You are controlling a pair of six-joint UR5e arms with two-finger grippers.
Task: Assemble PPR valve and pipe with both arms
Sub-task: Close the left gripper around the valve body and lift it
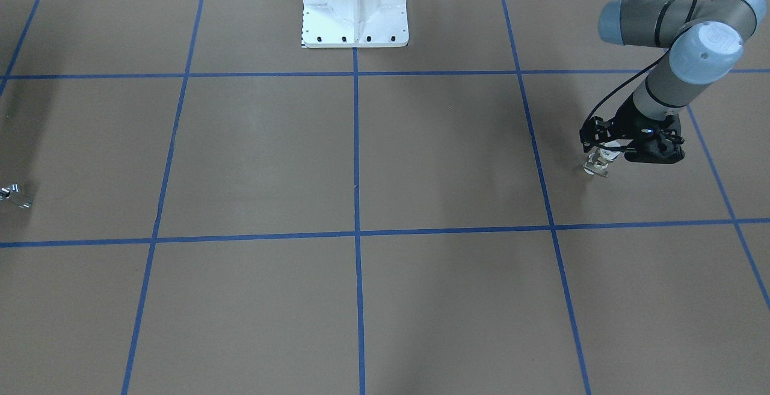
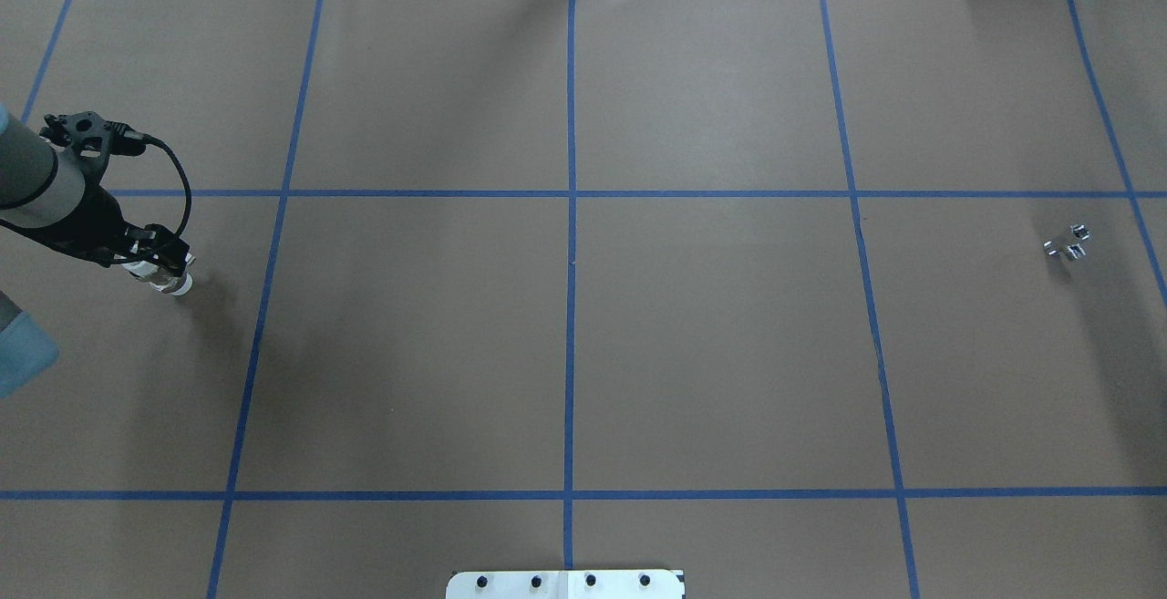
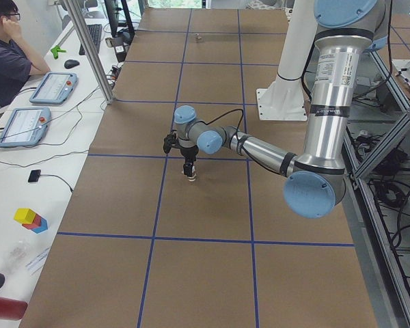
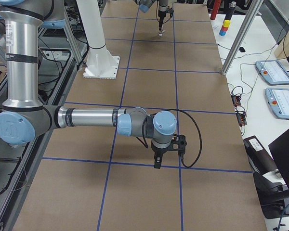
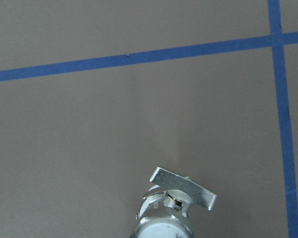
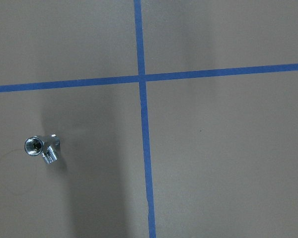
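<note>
My left gripper is at the table's left side, open above the PPR valve, which stands below its fingers on the brown table. The front view shows the gripper and the valve. In the left wrist view the valve fills the bottom centre, its flat lever handle on top. The pipe lies alone on the table at the far right, and shows in the front view and the right wrist view. My right gripper hovers low over the table; I cannot tell whether it is open.
The white bolted pedestal stands at the robot's side of the table. Blue tape lines divide the brown surface into squares. An operator sits at a side desk with tablets.
</note>
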